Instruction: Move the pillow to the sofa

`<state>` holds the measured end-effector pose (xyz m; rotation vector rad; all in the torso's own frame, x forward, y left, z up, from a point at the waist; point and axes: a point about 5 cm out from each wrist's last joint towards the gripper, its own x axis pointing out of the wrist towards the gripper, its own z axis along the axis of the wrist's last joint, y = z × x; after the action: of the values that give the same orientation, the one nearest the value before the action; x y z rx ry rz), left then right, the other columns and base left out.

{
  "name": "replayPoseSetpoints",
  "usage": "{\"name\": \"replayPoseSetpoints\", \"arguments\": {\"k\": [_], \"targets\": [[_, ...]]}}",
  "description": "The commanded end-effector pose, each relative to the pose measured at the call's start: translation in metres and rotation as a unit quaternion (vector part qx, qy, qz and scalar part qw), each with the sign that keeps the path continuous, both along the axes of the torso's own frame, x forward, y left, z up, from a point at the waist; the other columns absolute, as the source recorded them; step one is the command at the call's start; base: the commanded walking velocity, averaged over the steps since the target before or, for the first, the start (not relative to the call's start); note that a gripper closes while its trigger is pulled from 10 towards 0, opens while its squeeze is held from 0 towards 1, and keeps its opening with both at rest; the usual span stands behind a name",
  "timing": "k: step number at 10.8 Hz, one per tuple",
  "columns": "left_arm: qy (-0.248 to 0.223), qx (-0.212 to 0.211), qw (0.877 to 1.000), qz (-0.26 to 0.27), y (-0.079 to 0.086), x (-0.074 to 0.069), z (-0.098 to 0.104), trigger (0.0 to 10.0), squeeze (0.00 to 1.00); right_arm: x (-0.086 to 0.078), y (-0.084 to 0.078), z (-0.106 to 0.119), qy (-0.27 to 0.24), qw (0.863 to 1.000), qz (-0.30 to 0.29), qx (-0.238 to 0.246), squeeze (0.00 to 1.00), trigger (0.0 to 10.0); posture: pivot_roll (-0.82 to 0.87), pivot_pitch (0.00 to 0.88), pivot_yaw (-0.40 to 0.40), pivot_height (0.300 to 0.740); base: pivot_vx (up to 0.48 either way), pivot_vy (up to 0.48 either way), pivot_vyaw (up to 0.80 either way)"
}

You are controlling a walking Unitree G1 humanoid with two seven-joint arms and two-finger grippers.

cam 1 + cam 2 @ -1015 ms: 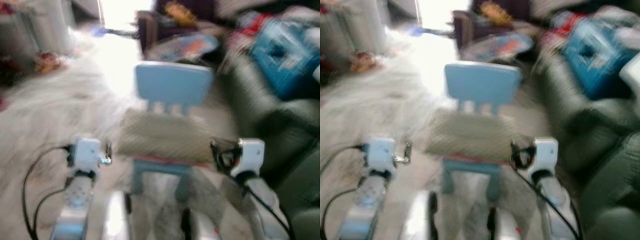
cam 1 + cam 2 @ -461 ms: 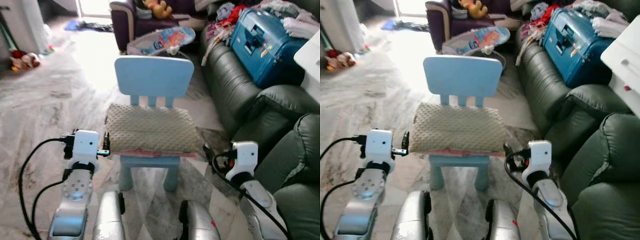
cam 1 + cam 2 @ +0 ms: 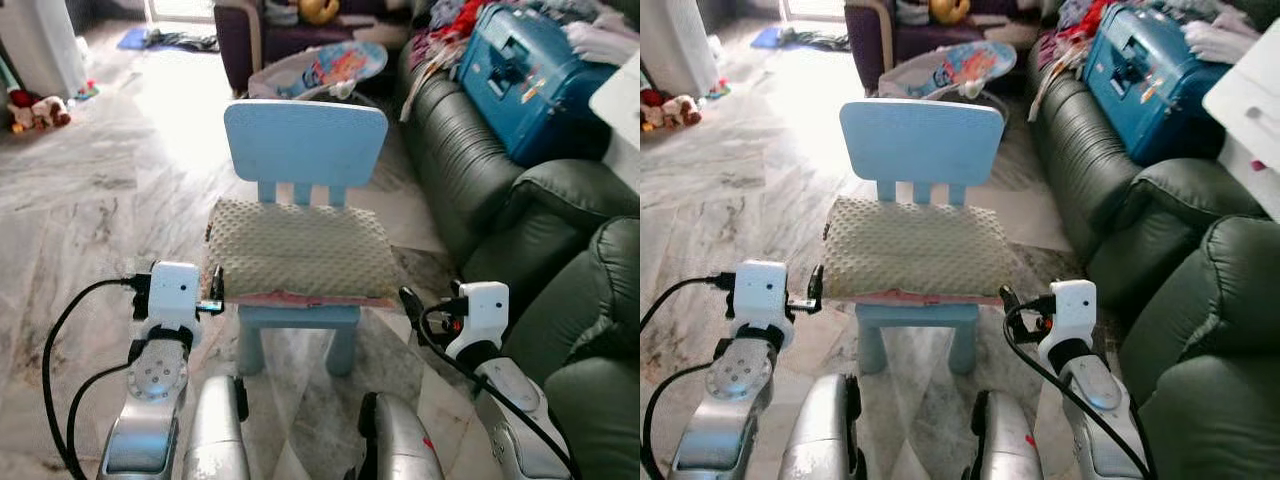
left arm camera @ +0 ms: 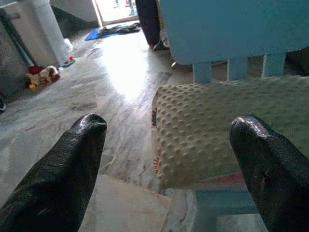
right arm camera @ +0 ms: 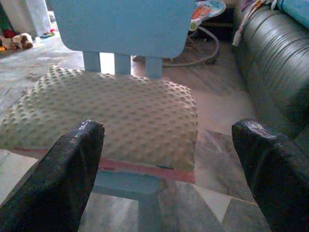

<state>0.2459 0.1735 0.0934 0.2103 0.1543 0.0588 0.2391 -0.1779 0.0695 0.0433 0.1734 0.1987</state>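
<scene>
My left gripper (image 4: 166,140) and right gripper (image 5: 169,140) gape apart at the pillow's (image 3: 300,250) front corners on the blue chair (image 3: 305,140).

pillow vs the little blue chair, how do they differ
The pillow is beige, soft and covered in raised dots; the blue chair is smooth hard plastic. The pillow lies flat across the seat, overhanging its front and sides, while the chair stands upright on the marble floor with its backrest rising behind. Both sit between the left claw and right claw, untouched.
</scene>
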Motion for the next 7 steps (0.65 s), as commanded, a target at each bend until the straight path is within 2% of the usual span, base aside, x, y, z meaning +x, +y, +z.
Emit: {"name": "replayPoseSetpoints", "arguments": {"k": [1, 7], "targets": [[-0.005, -0.007, 1.0, -0.008, -0.003, 0.0034, 0.0028, 10.0, 0.0, 0.0035, -0.0001, 0.0076, -0.017, 1.0, 0.009, -0.005, 0.0, 10.0, -0.02, 0.003, -0.071, 0.582, 0.289, 0.0, 0.0], [-0.008, -0.014, 1.0, -0.017, -0.0073, 0.0091, 0.0039, 10.0, 0.0, -0.0046, 0.0004, 0.0032, -0.013, 1.0, 0.023, -0.013, 0.0, 10.0, -0.02, 0.0, -0.06, 0.582, 0.356, 0.0, 0.0]]}}
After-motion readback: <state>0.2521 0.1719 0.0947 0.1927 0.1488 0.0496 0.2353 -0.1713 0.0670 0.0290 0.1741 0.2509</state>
